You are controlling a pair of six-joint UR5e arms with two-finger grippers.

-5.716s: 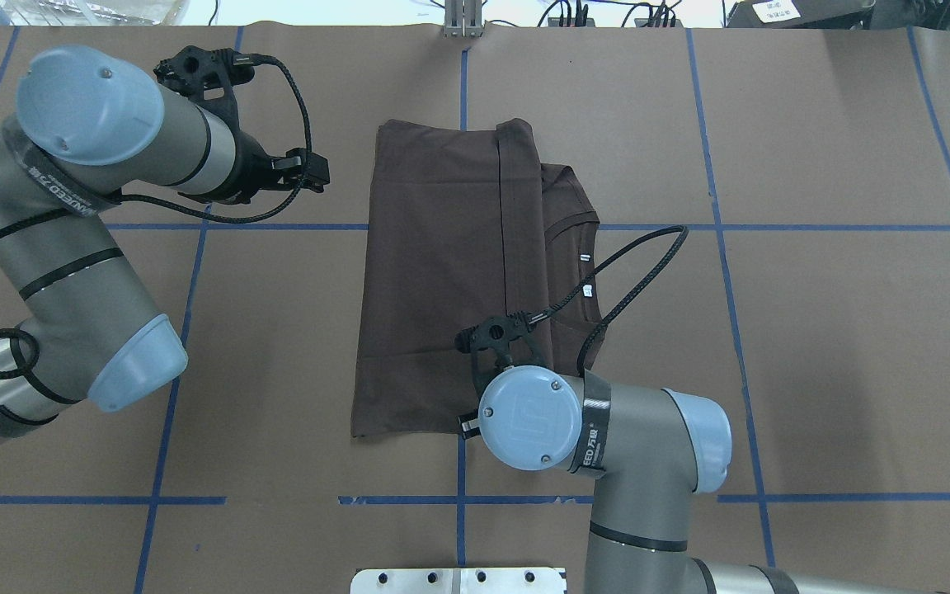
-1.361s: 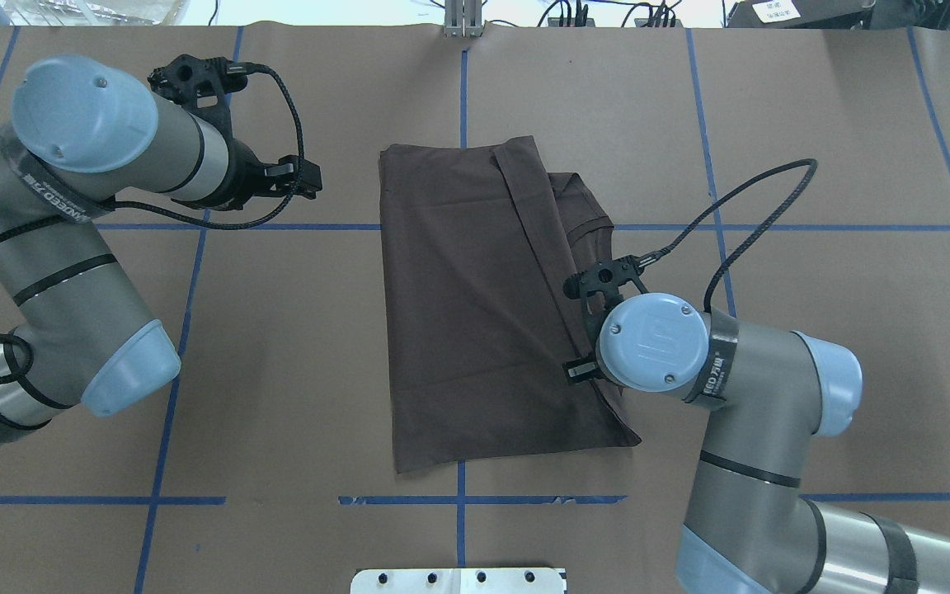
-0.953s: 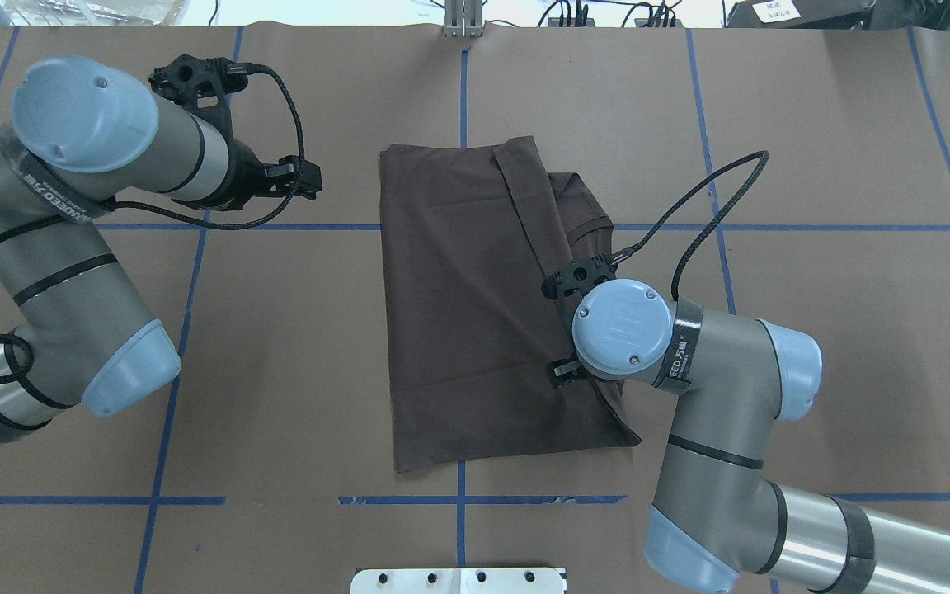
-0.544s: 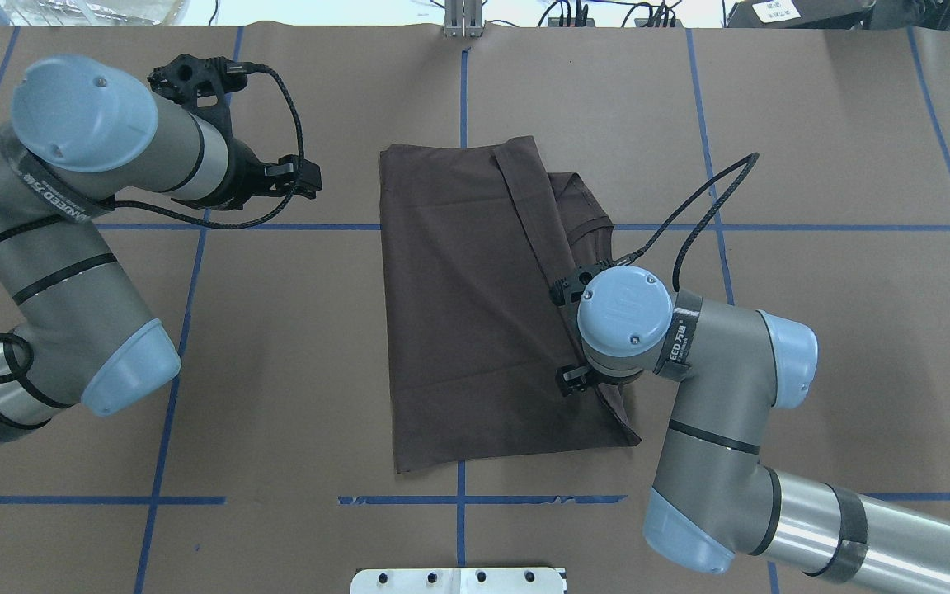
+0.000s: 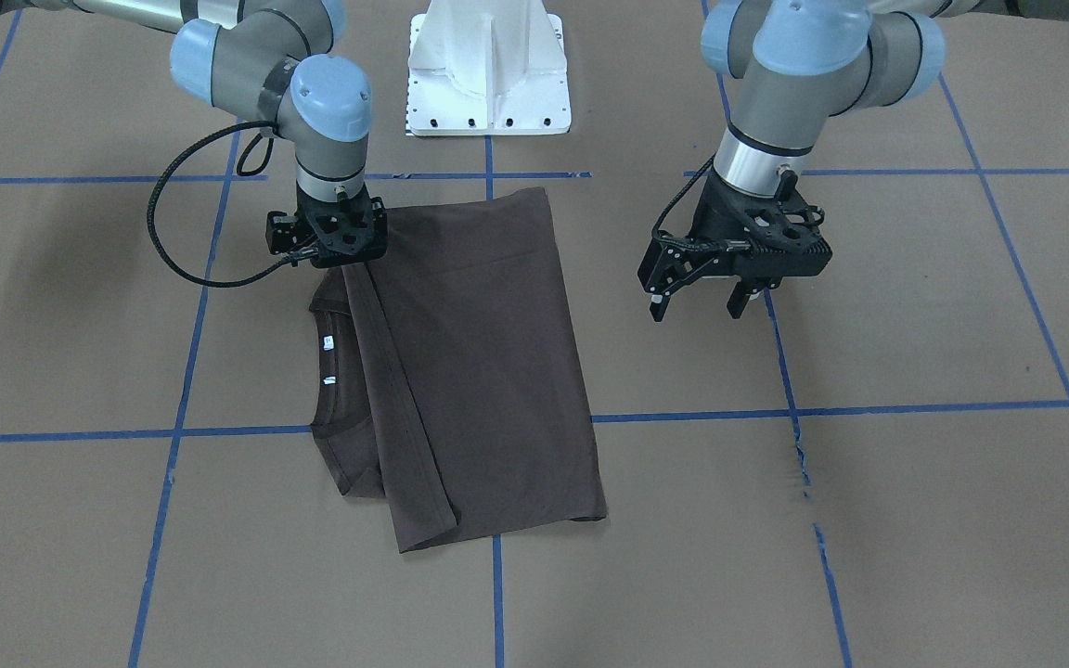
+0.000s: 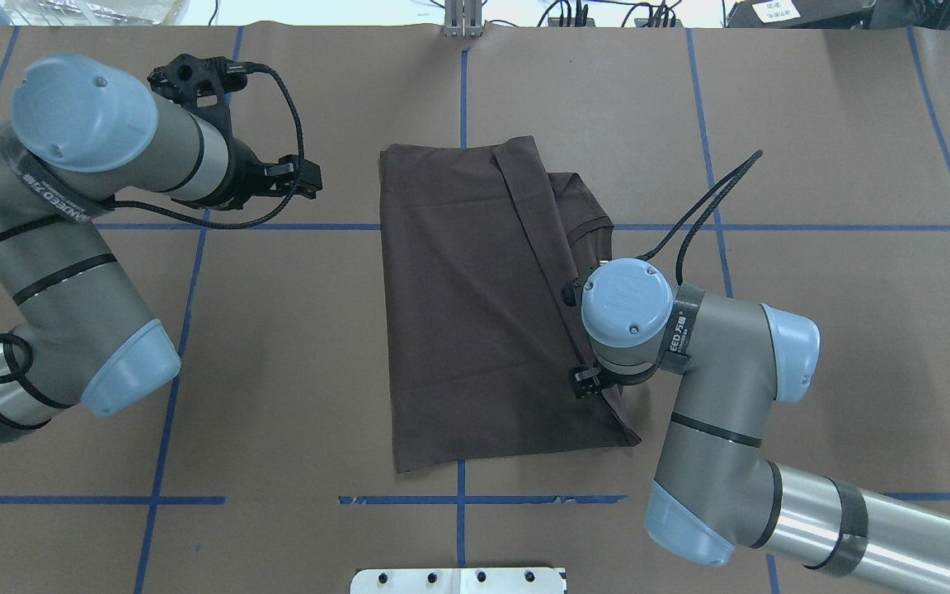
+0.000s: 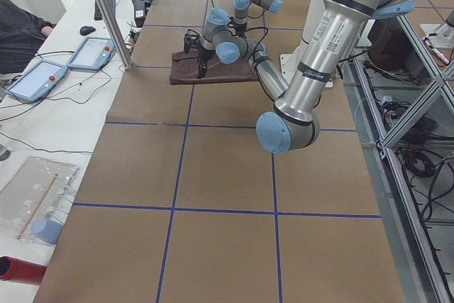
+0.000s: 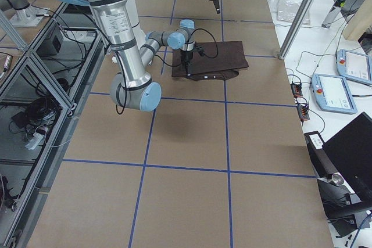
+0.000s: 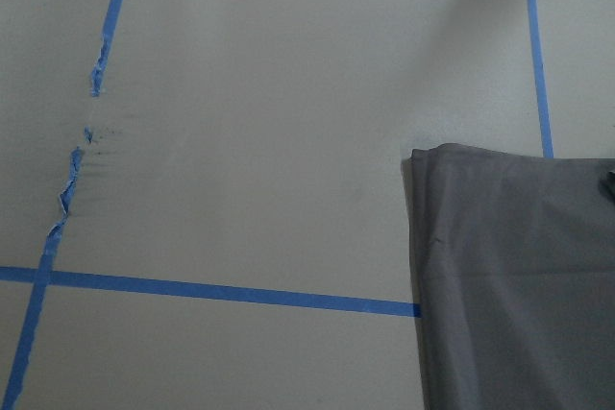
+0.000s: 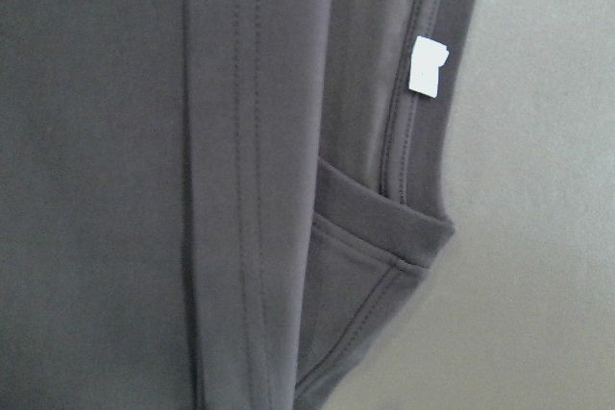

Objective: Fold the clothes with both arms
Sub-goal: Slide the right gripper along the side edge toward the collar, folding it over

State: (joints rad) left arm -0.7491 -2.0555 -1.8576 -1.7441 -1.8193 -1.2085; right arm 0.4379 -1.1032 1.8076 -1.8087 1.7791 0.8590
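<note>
The shirt (image 6: 475,313) is lying folded into a long rectangle at the middle of the table (image 6: 813,124), flat on brown paper. Bearings are being taken on the overhead view, with 12 o'clock pointing away from the robot. A stitched hem band (image 6: 529,219) is running across the top layer from 12 toward 4 o'clock. The collar (image 5: 326,364) and 2 white tags (image 5: 328,344) are showing beside the band along the 3 o'clock edge.

The right gripper (image 5: 340,255) is pointing straight down onto the shirt near its 4 o'clock edge, at the hem band. The wrist cap (image 6: 627,301) is hiding it from overhead, and the front view is not showing the fingertips clearly. I cannot tell whether the fingers are apart or clamped on cloth. The right wrist camera is showing only cloth, collar, 1 tag and paper at close range.

The left gripper (image 5: 697,306) is hanging above bare paper at the shirt's 10 o'clock, apart from it, with its fingers spread and holding nothing. The left wrist camera is showing 1 corner of the shirt and blue tape (image 9: 221,292), which is torn along 1 stretch.
</note>
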